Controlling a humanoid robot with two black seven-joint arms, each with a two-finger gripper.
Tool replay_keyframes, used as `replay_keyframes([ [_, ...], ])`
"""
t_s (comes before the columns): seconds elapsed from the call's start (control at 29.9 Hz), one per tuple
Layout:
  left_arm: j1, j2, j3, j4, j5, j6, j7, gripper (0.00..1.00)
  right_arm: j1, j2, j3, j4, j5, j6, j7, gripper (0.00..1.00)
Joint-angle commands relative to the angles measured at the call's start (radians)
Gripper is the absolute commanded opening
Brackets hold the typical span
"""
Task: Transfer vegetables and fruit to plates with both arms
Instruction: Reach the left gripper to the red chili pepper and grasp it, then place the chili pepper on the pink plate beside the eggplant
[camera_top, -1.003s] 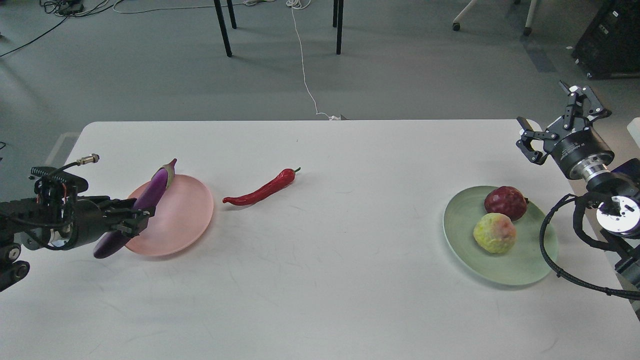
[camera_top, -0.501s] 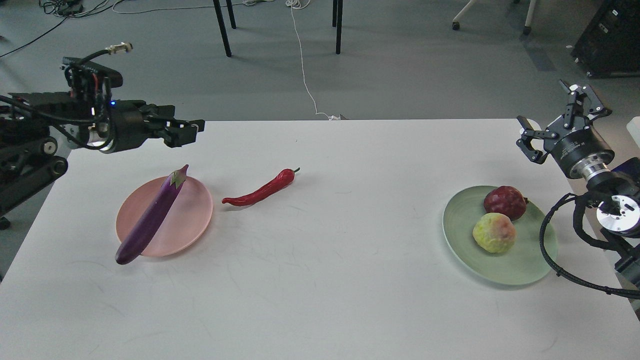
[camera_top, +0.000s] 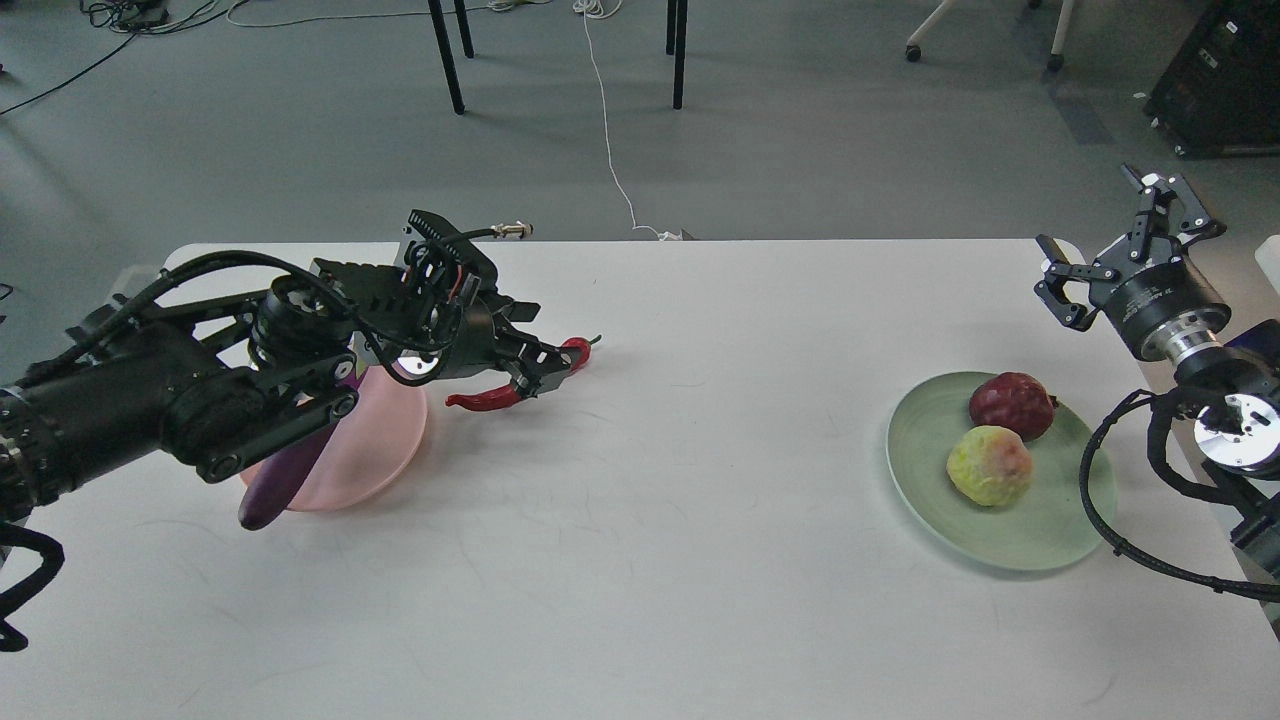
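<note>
The purple eggplant (camera_top: 272, 487) lies across the pink plate (camera_top: 385, 450), mostly hidden under my left arm. The red chili (camera_top: 478, 400) lies on the table just right of that plate. My left gripper (camera_top: 540, 366) reaches over the plate and is open, its fingers still above the chili's middle. The dark red fruit (camera_top: 1010, 402) and the yellow-green fruit (camera_top: 988, 465) sit on the pale green plate (camera_top: 1040, 535) at the right. My right gripper (camera_top: 1100, 228) is open and empty, raised behind the green plate near the table's far right corner.
The white table (camera_top: 680, 520) spans the view. Black cables of my right arm (camera_top: 1110, 520) loop over the green plate's right rim. Chair legs (camera_top: 445, 60) and a white cord (camera_top: 610, 150) are on the floor behind the table.
My left arm let go of the eggplant on the pink plate, rose, then swung right and down toward the chili. The right arm and the fruit have not moved.
</note>
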Motion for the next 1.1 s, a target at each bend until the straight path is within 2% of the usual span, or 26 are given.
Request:
replay_keyframes([
  [0.0, 0.019, -0.020, 0.009, 0.039, 0.001, 0.001, 0.001, 0.59, 0.000, -0.001, -0.001, 0.001, 0.000, 0.000, 0.000, 0.98],
  [0.23, 0.073, -0.024, 0.012, 0.093, 0.001, 0.004, 0.001, 0.59, -0.005, -0.001, 0.000, 0.001, 0.000, 0.000, 0.000, 0.98],
  [0.4, 0.080, -0.024, 0.027, 0.105, 0.001, 0.003, 0.008, 0.52, -0.014, -0.001, 0.000, -0.001, 0.000, 0.000, 0.000, 0.98],
  [0.5, 0.085, -0.032, 0.027, 0.136, 0.001, 0.003, 0.058, 0.51, -0.014, 0.001, 0.003, 0.001, 0.002, 0.000, 0.001, 0.98],
  [0.6, 0.090, -0.044, 0.027, 0.144, -0.003, 0.004, 0.072, 0.45, -0.014, 0.002, 0.014, 0.001, 0.002, 0.000, 0.001, 0.98],
  [0.8, 0.094, -0.041, 0.021, 0.135, -0.013, 0.003, 0.064, 0.18, -0.014, 0.005, 0.016, 0.001, 0.000, 0.000, 0.001, 0.98],
  [0.9, 0.094, -0.029, 0.015, 0.118, -0.055, 0.000, 0.060, 0.13, -0.014, 0.004, 0.016, -0.001, 0.002, 0.000, 0.001, 0.98],
  [1.07, 0.094, 0.040, 0.012, 0.020, -0.108, -0.005, 0.060, 0.11, -0.014, -0.001, 0.016, -0.002, 0.002, 0.000, 0.001, 0.98],
])
